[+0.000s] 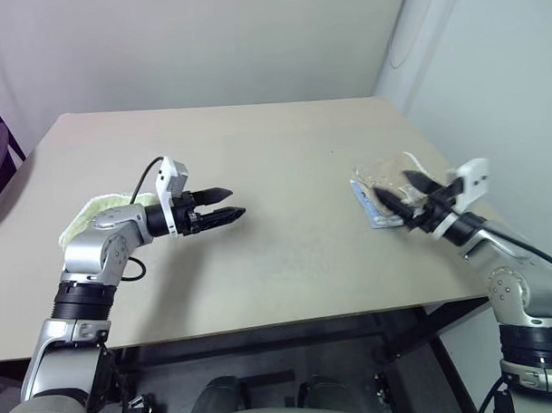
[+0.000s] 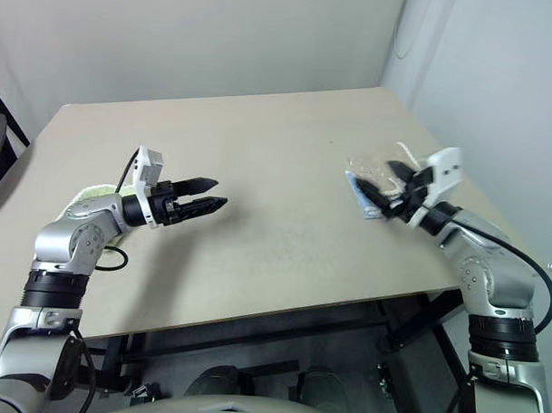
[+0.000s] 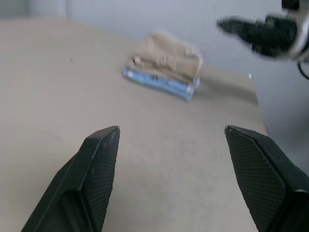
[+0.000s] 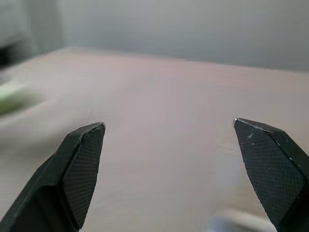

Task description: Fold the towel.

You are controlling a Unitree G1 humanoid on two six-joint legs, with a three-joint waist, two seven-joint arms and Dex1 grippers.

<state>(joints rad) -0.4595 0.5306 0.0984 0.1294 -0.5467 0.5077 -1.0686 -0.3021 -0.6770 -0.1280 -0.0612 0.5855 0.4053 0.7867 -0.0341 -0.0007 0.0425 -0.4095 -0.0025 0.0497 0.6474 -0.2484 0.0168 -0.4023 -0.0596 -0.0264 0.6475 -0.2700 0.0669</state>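
- Left gripper point(image 1: 229, 203): it hovers above the tan table point(image 1: 287, 162) on the robot's left side, pointing level and toward the middle of the table. Its 2 black fingers point(image 3: 96, 164) stand wide apart in the left wrist view, with nothing between them.
- Right gripper point(image 1: 402, 195): it hangs over the table's right edge region, pointing toward the middle of the table, just beside and partly in front of the folded stack. Its 2 fingers point(image 4: 82, 159) are spread wide in the right wrist view, and bare tabletop lies between them.
- Towel point(image 3: 169, 57): the beige terry towel lies folded into a compact block near the right edge of the table. It rests on top of a light-blue cloth point(image 3: 159, 83), whose edge shows as a blue band under the beige layers. No finger touches the towel in the left wrist view, where the right gripper appears above and to the side of the stack.
- Light-green towel point(image 1: 99, 209): a small pale green folded piece lies near the table's left edge, partly hidden behind the left arm.
- Cable point(image 1: 148, 173): a black cable loops from the left wrist toward the arm.
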